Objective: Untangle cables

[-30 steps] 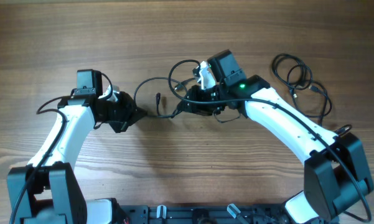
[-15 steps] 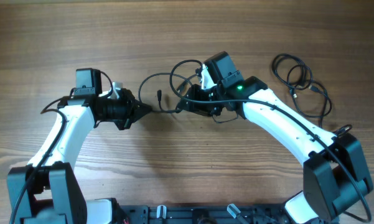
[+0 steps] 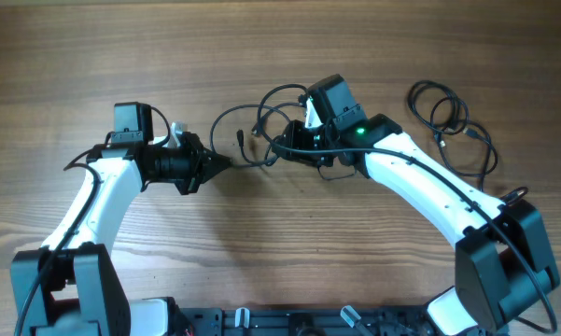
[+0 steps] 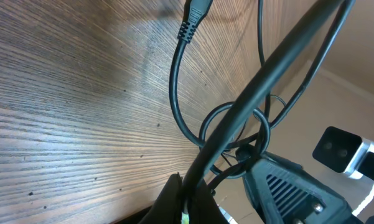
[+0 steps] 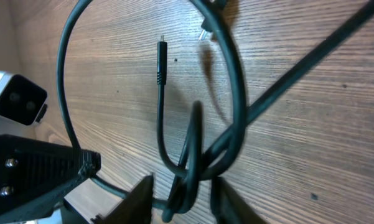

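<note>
Tangled black cables (image 3: pixel 278 93) loop above the wooden table between my two grippers, with a plug end (image 3: pixel 239 144) hanging loose. My left gripper (image 3: pixel 222 163) is shut on one strand (image 4: pixel 261 74), which runs taut up and to the right from the jaws (image 4: pixel 190 202). In the left wrist view another strand curves up to a plug (image 4: pixel 196 12). My right gripper (image 3: pixel 278 152) has its fingers either side of a knot (image 5: pixel 196 168) where several strands cross, and is closing on it. A thin plug (image 5: pixel 161 62) hangs above the wood beyond the knot.
A second bundle of black cable (image 3: pixel 453 126) lies spread out at the far right of the table, beside my right arm's forearm (image 3: pixel 420 182). Bare wood table (image 3: pixel 289 243) surrounds both arms.
My left gripper has shifted slightly right and up with its strand. The right gripper has edged forward, and the loops above it have lifted and spread.
</note>
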`<state>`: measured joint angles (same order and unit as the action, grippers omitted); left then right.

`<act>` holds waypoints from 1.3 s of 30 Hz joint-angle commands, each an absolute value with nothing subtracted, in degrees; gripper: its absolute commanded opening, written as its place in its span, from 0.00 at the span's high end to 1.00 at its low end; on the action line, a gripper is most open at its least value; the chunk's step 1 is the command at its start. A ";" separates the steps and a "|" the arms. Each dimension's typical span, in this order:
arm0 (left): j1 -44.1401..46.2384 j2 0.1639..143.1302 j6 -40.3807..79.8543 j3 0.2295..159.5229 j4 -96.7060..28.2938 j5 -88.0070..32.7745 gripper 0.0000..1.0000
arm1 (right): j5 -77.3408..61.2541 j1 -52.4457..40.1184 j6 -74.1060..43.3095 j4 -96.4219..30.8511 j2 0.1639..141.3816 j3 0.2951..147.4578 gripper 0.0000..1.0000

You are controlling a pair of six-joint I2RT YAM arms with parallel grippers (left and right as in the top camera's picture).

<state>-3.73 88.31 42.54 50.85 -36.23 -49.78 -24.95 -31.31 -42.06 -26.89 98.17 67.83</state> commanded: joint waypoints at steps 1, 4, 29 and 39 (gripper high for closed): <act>-3.99 88.07 42.68 50.48 -36.16 -54.26 0.96 | -23.73 -31.00 -41.80 -26.15 99.15 67.79 0.76; -3.99 88.07 42.68 50.48 -36.18 -56.58 0.96 | -24.38 -31.00 -41.85 -24.99 99.15 67.79 0.78; -3.99 88.07 32.58 50.48 -34.59 -53.36 0.52 | -41.58 -29.21 -40.97 -22.81 99.15 67.79 0.96; -3.97 88.07 31.35 50.48 -31.66 -74.32 0.46 | -27.46 -29.39 -60.84 -18.00 99.15 67.79 0.96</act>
<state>-3.77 88.31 32.60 50.63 -31.83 -69.17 -34.59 -29.19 -51.44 -18.28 98.48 67.79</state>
